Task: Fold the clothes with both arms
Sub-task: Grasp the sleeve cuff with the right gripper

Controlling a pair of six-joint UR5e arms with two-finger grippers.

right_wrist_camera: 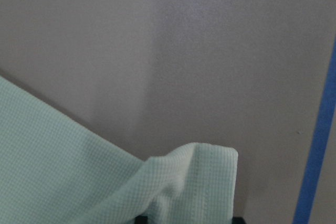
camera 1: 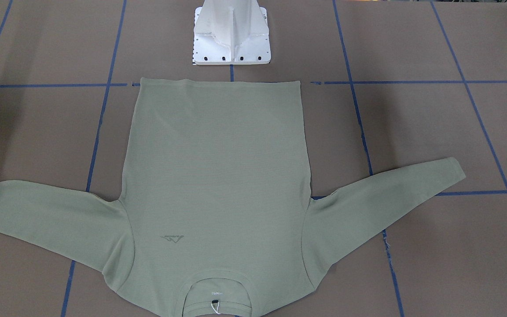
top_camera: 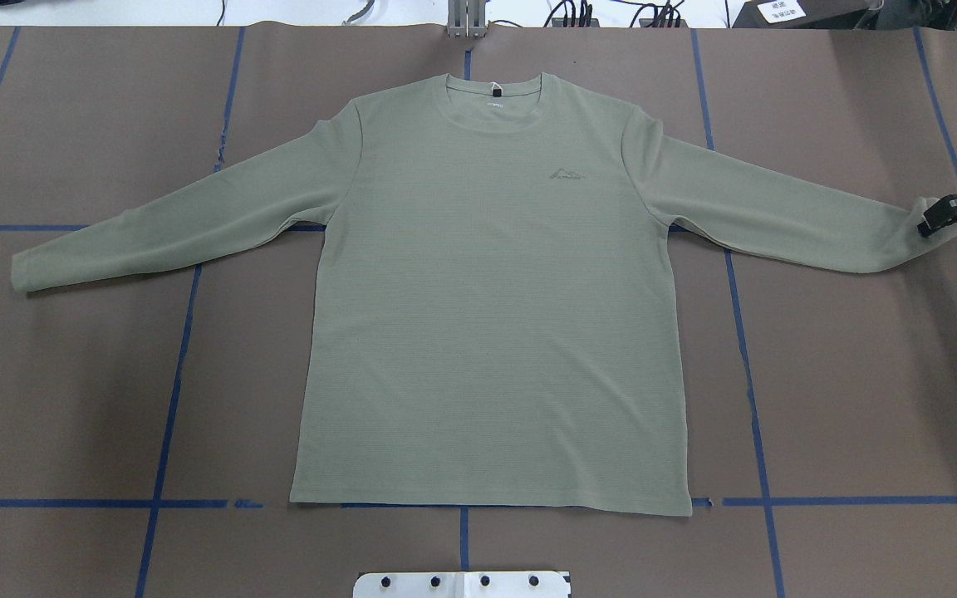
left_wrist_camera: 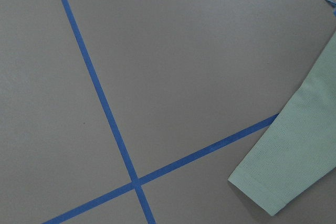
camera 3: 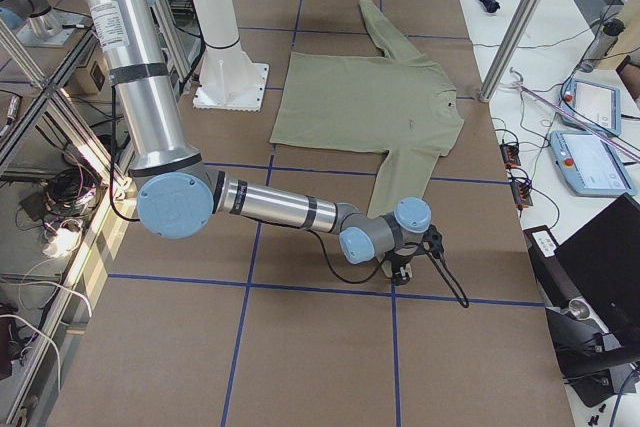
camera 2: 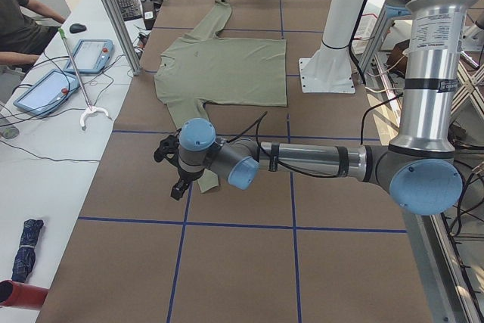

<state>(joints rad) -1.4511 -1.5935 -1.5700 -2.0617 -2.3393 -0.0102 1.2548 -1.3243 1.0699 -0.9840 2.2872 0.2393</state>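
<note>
- The right arm's black two-finger gripper [top_camera: 935,220] sits at the very end of one sleeve. The right wrist view shows the sleeve cuff [right_wrist_camera: 210,182] bunched and raised off the surface, and the jaws are still closing around it.
- The left arm's black two-finger gripper [camera 2: 172,175] hovers just beside the opposite cuff [left_wrist_camera: 283,179], which lies flat and untouched. Only the side view shows this tool, so I cannot tell whether it is spread or closed.
- The pale sage-green long-sleeved knit shirt [top_camera: 487,316] lies front up and smooth in the middle of the brown paper-covered table [top_camera: 861,374], which is gridded with blue tape [top_camera: 748,374]. Both sleeves are stretched outward. The round collar [top_camera: 495,104] is on the far side from the robot, and the bottom hem [top_camera: 487,504] is near the white metal pedestal base [camera 1: 231,39].
- The shirt will probably handle as light, soft and limp. It should drape from any pinch point, stretch a little, and slide easily over the paper rather than hold a shape.
- The cuffs look like the best holds for the sleeve folds, because their doubled, stitched edge gives the fingers something firm.
- For the body folds, the shoulder seams and hem corners look safest, with both layers pinched together.
- A shallow pinch may catch only the top layer, and a low carry may drag the body askew.
</note>
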